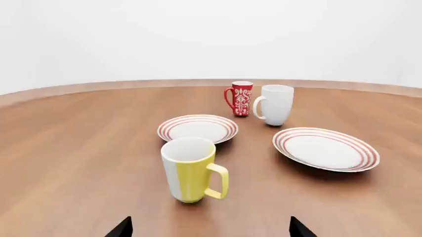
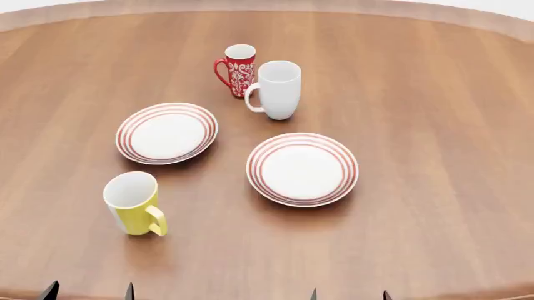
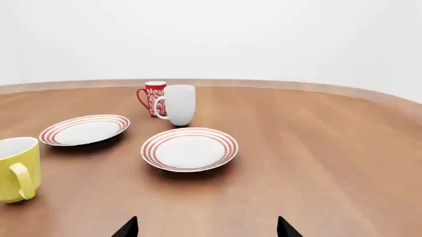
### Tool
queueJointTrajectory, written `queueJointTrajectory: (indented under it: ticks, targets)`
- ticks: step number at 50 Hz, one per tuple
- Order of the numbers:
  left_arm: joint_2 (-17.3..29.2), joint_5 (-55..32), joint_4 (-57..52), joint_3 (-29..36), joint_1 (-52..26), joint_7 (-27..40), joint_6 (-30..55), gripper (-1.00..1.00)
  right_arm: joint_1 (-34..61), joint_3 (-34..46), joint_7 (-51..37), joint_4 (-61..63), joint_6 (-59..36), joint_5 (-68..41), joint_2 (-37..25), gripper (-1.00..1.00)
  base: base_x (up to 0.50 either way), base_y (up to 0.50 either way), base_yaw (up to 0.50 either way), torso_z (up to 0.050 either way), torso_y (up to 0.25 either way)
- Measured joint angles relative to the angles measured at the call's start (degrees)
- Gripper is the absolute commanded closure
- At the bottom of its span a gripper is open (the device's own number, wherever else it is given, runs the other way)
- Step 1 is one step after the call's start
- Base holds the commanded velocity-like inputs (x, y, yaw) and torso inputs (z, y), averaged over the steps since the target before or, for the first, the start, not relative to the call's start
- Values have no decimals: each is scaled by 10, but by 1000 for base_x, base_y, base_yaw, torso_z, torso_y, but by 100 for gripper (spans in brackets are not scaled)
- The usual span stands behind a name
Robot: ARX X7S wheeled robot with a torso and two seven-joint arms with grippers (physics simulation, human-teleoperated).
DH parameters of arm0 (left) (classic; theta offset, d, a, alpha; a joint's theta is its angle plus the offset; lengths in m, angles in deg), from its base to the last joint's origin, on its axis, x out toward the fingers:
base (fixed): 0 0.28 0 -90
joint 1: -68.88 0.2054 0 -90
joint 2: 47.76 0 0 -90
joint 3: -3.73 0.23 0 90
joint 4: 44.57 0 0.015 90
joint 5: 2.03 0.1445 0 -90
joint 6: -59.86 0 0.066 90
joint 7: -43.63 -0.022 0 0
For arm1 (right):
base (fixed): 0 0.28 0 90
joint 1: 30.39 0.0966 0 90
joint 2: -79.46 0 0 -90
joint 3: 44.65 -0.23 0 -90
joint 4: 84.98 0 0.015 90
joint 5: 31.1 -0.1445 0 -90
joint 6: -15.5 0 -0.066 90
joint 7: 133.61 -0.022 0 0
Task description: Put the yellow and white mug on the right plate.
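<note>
The yellow and white mug [image 2: 134, 204] stands upright on the table near the front left, handle toward the front right; it shows in the left wrist view [image 1: 191, 169] and at the right wrist view's edge [image 3: 17, 169]. The right plate [image 2: 302, 169] lies bare at the middle, also in the wrist views [image 1: 325, 148] [image 3: 189, 148]. My left gripper [image 2: 89, 291] is open and empty at the table's front edge, short of the mug [image 1: 209, 229]. My right gripper [image 2: 349, 295] is open and empty at the front edge, short of the right plate [image 3: 205, 228].
The left plate [image 2: 167, 132] lies behind the yellow mug. A red white-patterned mug [image 2: 237, 69] and a taller white mug [image 2: 277, 89] stand together behind both plates. The round wooden table [image 2: 434, 125] curves away at the back.
</note>
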Motion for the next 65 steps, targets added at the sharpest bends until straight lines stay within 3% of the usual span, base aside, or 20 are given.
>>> queueJointTrajectory:
  ticks: [36, 65]
  targets:
    - [37, -64, 4, 52, 3, 25, -12, -100, -9, 43, -28, 32, -10, -51, -42, -100, 0, 11, 0, 0, 0]
    - [59, -72, 16, 82, -1, 48, -11, -100, -12, 81, -54, 35, 7, -40, -63, -100, 0, 500, 0, 0, 0]
